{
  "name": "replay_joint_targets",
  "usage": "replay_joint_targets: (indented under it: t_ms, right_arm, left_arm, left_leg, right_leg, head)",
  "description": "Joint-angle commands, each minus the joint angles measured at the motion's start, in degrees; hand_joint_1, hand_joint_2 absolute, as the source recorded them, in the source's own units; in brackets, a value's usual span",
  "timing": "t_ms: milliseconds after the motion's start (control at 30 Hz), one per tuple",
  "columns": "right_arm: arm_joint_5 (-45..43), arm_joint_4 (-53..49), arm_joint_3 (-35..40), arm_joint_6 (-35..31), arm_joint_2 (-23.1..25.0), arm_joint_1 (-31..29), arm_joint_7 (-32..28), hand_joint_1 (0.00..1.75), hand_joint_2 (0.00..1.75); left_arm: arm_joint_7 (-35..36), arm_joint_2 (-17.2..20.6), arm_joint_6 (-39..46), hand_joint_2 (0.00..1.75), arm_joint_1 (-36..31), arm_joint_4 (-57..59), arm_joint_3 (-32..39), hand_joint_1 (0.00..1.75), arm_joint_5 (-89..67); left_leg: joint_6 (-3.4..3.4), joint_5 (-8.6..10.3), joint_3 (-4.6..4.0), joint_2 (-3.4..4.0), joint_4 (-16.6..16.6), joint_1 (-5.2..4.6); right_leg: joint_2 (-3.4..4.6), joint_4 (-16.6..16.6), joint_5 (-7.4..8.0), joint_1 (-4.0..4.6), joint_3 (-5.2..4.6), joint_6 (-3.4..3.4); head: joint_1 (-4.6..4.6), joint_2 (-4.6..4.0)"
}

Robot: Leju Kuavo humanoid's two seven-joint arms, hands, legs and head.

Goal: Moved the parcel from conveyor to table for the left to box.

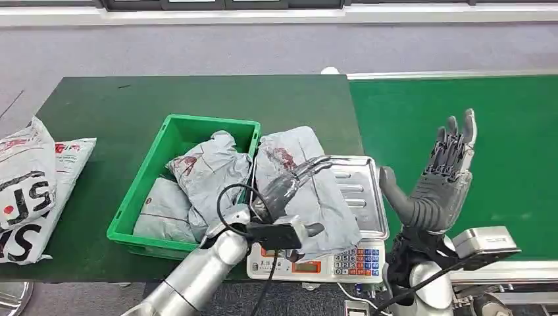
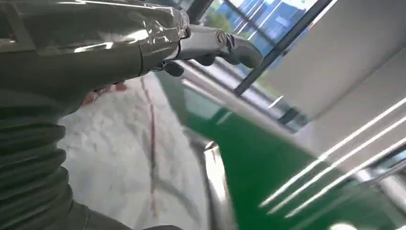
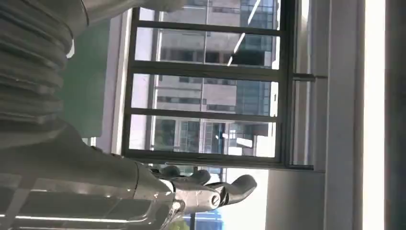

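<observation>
A grey parcel (image 1: 320,205) with a red mark lies on the steel tray of a scale (image 1: 360,185), beside the green bin (image 1: 152,172). My left hand (image 1: 293,182) is moving fast above this parcel, fingers stretched out across it, nothing pinched. In the left wrist view the thumb (image 2: 225,44) stands off above the pale parcel (image 2: 124,158). My right hand (image 1: 442,176) is raised upright beside the scale, over the edge of the green conveyor (image 1: 493,131), fingers spread and empty. In the right wrist view, the right hand (image 3: 206,191) is seen against windows.
The green bin holds other grey parcels (image 1: 207,168). White printed bags (image 1: 33,187) lie at the left end of the dark green table (image 1: 131,99). The scale's keypad (image 1: 355,262) faces me at the table's near edge.
</observation>
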Motion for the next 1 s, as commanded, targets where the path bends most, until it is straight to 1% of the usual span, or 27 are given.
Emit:
replay_joint_targets:
  t_ms: [33,133,167,200,267,433,467,533,733,833,867,967,1000]
  right_arm:
    - [1.93,1.69,-4.9,0.98,2.81,-1.33,1.5,0.0,1.75]
    - [1.98,1.71,-4.9,0.97,2.85,-1.29,1.49,0.0,1.75]
    - [2.33,1.86,-5.37,1.09,3.15,-1.22,1.91,0.0,1.75]
    - [2.51,1.92,-5.71,0.96,3.34,-1.23,2.08,0.0,1.75]
    - [2.85,1.62,-6.34,0.92,3.58,-0.78,2.32,0.0,1.75]
    - [3.25,1.84,-6.45,1.12,3.52,-0.16,2.51,0.0,1.75]
    - [3.28,2.08,-6.43,1.09,3.53,-0.16,2.51,0.0,1.75]
    - [3.25,2.13,-6.44,0.94,3.55,0.02,2.52,0.0,1.75]
    - [3.25,2.13,-6.44,0.94,3.55,0.02,2.52,0.0,1.75]
    - [3.25,2.13,-6.44,0.94,3.55,0.02,2.52,0.0,1.75]
    - [3.28,1.91,-6.48,0.88,3.55,0.16,2.52,0.0,1.75]
    - [3.37,1.7,-6.41,1.13,3.54,0.37,2.81,0.0,1.75]
    - [3.37,1.64,-6.39,1.14,3.54,0.36,2.83,0.0,1.75]
  left_arm:
    - [8.58,-3.32,-2.29,1.75,-8.49,27.16,-8.0,0.0,-6.91]
    - [8.5,-3.22,-2.18,1.75,-8.63,27.33,-7.9,0.0,-6.96]
    - [11.65,-3.13,-2.09,1.75,-9.07,28.33,-8.61,0.0,-8.8]
    - [13.34,-2.9,-1.16,1.75,-9.22,28.75,-9.22,0.0,-10.23]
    - [14.88,-2.56,-0.12,1.75,-9.38,29.43,-8.61,0.0,-10.98]
    - [15.18,-2.06,-0.1,1.75,-9.42,29.79,-7.82,0.0,-11.26]
    - [14.83,-2.01,-0.14,1.75,-9.25,29.59,-7.16,1.75,-10.8]
    - [13.61,-1.85,0.16,1.75,-8.87,28.91,-6.44,1.75,-10.41]
    - [13.61,-1.85,0.16,1.75,-8.87,28.91,-6.44,1.75,-10.41]
    - [13.61,-1.85,0.16,1.75,-8.87,28.91,-6.44,1.75,-10.41]
    - [13.33,-1.85,0.2,1.75,-8.71,28.67,-6.14,1.75,-10.24]
    - [7.44,-1.52,-0.09,1.75,-6.64,25.53,-2.94,1.75,-6.98]
    - [4.72,-1.42,-0.04,1.75,-5.77,23.96,-1.42,1.75,-5.07]
  left_leg:
    - [0.02,0.09,0.13,-0.11,-0.14,0.04]
    - [0.0,0.03,0.07,0.07,-0.08,0.04]
    - [0.0,0.06,0.09,0.07,-0.14,0.07]
    - [0.0,0.04,0.07,0.0,-0.08,0.03]
    - [0.0,0.06,0.13,0.06,-0.15,0.02]
    - [0.01,0.03,0.18,0.07,-0.08,0.04]
    - [0.02,0.11,0.2,0.09,-0.18,0.04]
    - [0.05,0.19,0.18,0.21,-0.26,0.06]
    - [0.17,0.11,0.21,0.14,-0.05,0.01]
    - [0.18,0.25,-0.24,0.19,-0.13,0.01]
    - [0.18,0.17,-0.21,0.14,-0.05,0.03]
    - [0.18,0.27,-0.25,0.18,-0.16,0.03]
    - [0.18,0.17,-0.07,0.18,-0.1,0.01]
  right_leg:
    - [-0.17,-0.2,0.07,0.06,0.23,-0.04]
    - [0.0,-0.11,0.05,0.05,0.09,-0.04]
    - [-0.03,-0.21,0.09,0.09,0.13,-0.07]
    - [-0.07,-0.11,0.03,0.04,0.11,-0.04]
    - [-0.01,-0.15,0.06,0.03,0.15,-0.06]
    - [0.02,-0.1,0.05,0.05,0.26,-0.03]
    - [0.02,-0.21,0.15,0.05,0.28,-0.04]
    - [0.1,-0.3,0.28,0.08,0.25,-0.07]
    - [0.04,-0.07,0.17,0.01,0.37,0.05]
    - [0.06,-0.16,0.33,0.02,0.29,0.06]
    - [0.02,-0.1,0.26,0.03,0.38,0.07]
    - [0.05,-0.21,0.36,0.03,0.31,0.04]
    - [0.06,-0.13,0.26,0.01,0.47,0.03]
  head:
    - [0.02,0.0]
    - [0.02,0.0]
    - [0.02,0.0]
    - [0.02,0.0]
    - [0.02,0.0]
    - [0.02,0.0]
    - [0.02,0.0]
    - [0.02,0.0]
    - [0.0,0.0]
    - [0.02,0.0]
    - [0.02,0.0]
    - [0.02,0.0]
    - [0.02,0.0]
